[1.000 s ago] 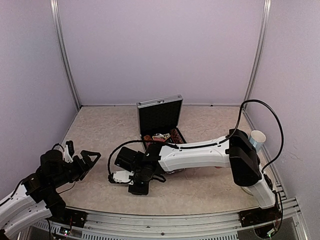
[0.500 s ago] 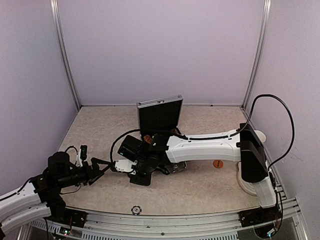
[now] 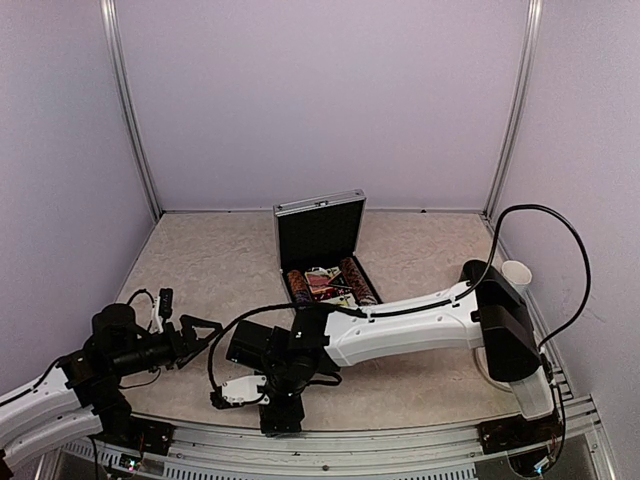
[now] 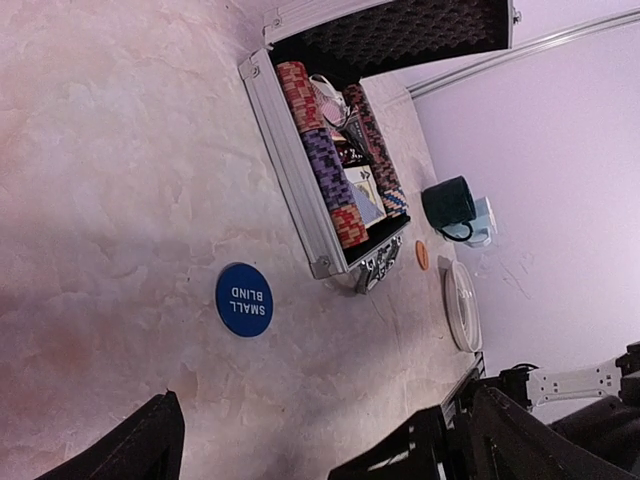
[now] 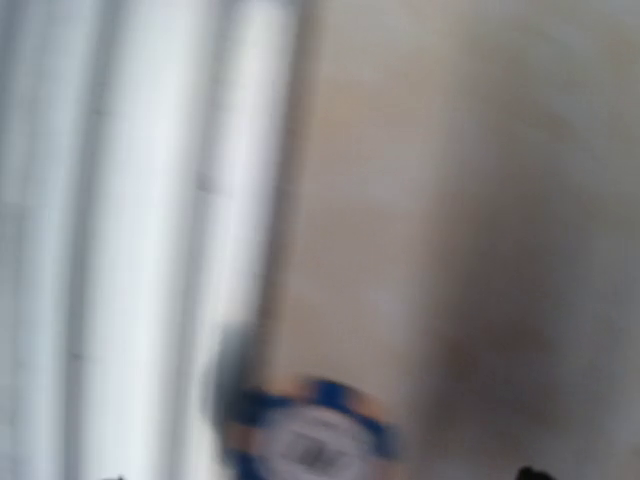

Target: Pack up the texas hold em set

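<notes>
The case [image 4: 288, 170] is rimmed in ribbed silver, and its lid is lined in black with a dimpled pattern. The chips [image 4: 322, 165] inside are ranged in red, purple and red-and-white striped runs. The round button [image 4: 244, 299] is coloured blue and lettered in white (SMALL BLIND). The worktop [image 4: 120, 150] is marbled beige. A dark mug [image 4: 446, 203] and a small orange disc [image 4: 422, 254] are seen beyond the case. A blurred chip [image 5: 310, 435] is edged in blue and orange around a white centre.

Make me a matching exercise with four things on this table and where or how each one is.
Things:
1. ribbed silver aluminium case
2. round blue small-blind button
3. dark mug
4. small orange disc

States:
A. lying flat, lettering facing up
B. lid standing open
C. between the case's latches and a pale round dish
D. right beside a pale-blue mug

Pairs: 1-B, 2-A, 3-D, 4-C
</notes>
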You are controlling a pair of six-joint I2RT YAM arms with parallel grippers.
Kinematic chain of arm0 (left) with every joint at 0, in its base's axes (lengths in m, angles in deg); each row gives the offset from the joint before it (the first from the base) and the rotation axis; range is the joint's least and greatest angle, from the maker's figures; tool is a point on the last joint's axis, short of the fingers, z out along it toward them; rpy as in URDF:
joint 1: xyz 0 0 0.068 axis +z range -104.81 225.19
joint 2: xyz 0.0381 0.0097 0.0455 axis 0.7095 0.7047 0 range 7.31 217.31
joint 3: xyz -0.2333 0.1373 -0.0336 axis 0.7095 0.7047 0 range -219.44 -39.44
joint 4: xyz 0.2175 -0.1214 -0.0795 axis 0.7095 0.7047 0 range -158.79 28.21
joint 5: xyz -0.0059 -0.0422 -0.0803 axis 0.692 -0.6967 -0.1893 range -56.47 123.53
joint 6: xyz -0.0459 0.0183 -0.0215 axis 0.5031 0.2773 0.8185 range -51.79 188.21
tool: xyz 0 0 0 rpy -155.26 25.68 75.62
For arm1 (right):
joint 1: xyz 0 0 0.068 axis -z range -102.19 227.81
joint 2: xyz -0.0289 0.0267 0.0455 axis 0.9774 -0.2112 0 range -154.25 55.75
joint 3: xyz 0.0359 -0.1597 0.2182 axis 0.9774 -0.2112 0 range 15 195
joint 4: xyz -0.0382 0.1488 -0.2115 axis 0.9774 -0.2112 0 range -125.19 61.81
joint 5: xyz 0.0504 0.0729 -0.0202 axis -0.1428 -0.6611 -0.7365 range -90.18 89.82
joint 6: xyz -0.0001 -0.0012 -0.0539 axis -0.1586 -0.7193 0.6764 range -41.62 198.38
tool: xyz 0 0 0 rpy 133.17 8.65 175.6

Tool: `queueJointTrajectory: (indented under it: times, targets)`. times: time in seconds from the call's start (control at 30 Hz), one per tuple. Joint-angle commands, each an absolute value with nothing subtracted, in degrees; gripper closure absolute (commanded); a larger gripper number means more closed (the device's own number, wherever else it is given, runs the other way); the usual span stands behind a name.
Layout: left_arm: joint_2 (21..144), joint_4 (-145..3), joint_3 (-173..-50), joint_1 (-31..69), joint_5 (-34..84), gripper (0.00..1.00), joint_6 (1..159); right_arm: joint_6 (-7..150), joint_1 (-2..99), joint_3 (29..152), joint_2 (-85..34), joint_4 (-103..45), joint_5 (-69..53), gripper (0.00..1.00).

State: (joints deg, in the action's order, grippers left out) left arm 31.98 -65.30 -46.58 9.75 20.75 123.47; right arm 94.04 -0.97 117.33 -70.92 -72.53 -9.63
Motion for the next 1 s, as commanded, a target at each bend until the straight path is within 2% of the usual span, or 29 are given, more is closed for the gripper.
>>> queueJointTrajectory:
  times: [0.0, 0.47, 0.97]
  targets:
    - [29.96, -63.08, -47.37, 10.04, 22.48, 0.01, 122.91, 95.05, -3.52, 119.22, -72.9, -72.05, -12.99, 0.15]
    - [26.62, -61.92, -47.09, 10.04, 24.36, 0.01, 123.03, 92.29, -4.22, 118.49, -76.09, -71.17, -4.35, 0.14]
    - [27.38, -62.17, -47.43, 10.04, 24.79, 0.01, 122.57, 91.85, -2.34, 113.95, -74.41, -71.1, -1.48, 0.22]
